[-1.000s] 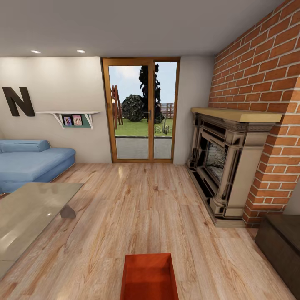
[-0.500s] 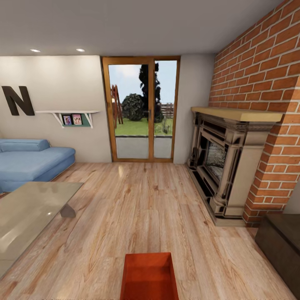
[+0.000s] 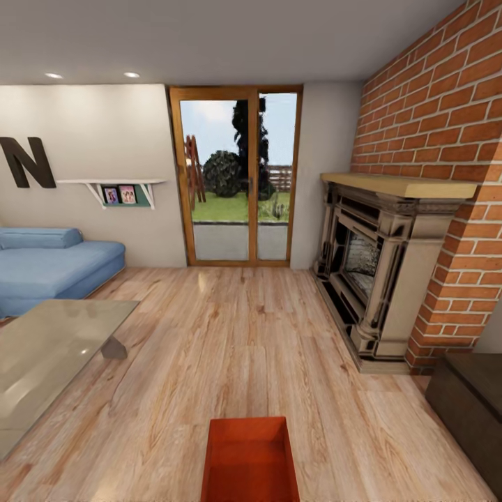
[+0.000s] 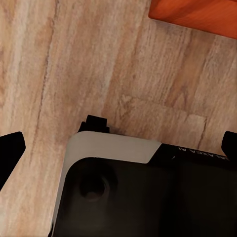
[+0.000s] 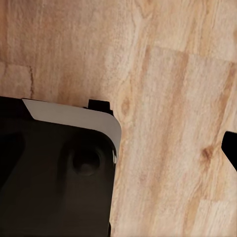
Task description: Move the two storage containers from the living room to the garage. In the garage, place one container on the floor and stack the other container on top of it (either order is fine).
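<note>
1 orange-red storage container [image 3: 249, 460] is seen on the light wood-plank floor [image 3: 230, 335] of the living room, at the near edge of the head view and roughly centred; its open top faces up and its near end is cut off by the frame. A corner of the same orange-red bin [image 4: 197, 15] is caught in the left wrist view, lying on the planks beyond the robot's dark base [image 4: 148, 192]. To the left, a glass table [image 3: 49, 355] is placed, with a blue sofa [image 3: 49, 265] farther behind it. At the far wall, wood-framed glass doors [image 3: 233, 174] are set. On the right, a red-brick fireplace [image 3: 376, 265] is found, and a dark cabinet [image 3: 470, 404] nearer on that side. Whether the left gripper and the right gripper are open or closed cannot be told: only dark finger tips [image 4: 10, 153] at the frame edges are visible, and nothing is seen between them.
</note>
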Motion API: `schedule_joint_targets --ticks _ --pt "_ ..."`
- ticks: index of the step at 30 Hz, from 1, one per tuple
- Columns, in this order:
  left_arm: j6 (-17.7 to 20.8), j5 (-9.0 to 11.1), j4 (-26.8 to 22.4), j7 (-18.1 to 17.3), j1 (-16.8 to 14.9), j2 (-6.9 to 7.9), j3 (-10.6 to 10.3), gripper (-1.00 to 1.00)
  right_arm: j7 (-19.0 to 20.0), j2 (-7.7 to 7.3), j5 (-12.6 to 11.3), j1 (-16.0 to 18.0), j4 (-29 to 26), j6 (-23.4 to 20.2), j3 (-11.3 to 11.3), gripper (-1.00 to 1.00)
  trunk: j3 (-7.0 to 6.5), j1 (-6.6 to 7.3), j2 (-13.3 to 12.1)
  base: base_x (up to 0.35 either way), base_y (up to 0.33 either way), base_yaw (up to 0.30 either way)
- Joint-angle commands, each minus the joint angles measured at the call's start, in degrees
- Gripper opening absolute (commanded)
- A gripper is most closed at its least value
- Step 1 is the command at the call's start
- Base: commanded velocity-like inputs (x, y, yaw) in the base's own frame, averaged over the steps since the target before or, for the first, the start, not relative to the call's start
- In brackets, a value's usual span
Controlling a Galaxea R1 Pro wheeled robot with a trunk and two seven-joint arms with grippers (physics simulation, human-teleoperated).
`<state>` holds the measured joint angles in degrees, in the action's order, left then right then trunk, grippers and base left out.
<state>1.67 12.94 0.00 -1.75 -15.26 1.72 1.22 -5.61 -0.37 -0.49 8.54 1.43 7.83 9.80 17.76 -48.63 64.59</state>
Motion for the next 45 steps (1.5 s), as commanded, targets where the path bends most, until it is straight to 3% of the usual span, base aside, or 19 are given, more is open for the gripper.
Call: schedule_joint_targets --ticks 1,45 --pt "0.18 0.42 0.00 -0.18 -0.04 0.02 0.10 1.00 -0.19 0.01 -0.04 0.07 0.15 0.26 0.39 1.00 0.16 0.00 0.05 0.000 0.000 0.000" --pt "0.09 0.42 -0.09 -0.10 -0.04 -0.23 0.10 1.00 -0.19 -0.04 -0.04 0.07 0.15 0.34 0.39 1.00 4.19 0.00 0.05 0.000 0.000 0.000"
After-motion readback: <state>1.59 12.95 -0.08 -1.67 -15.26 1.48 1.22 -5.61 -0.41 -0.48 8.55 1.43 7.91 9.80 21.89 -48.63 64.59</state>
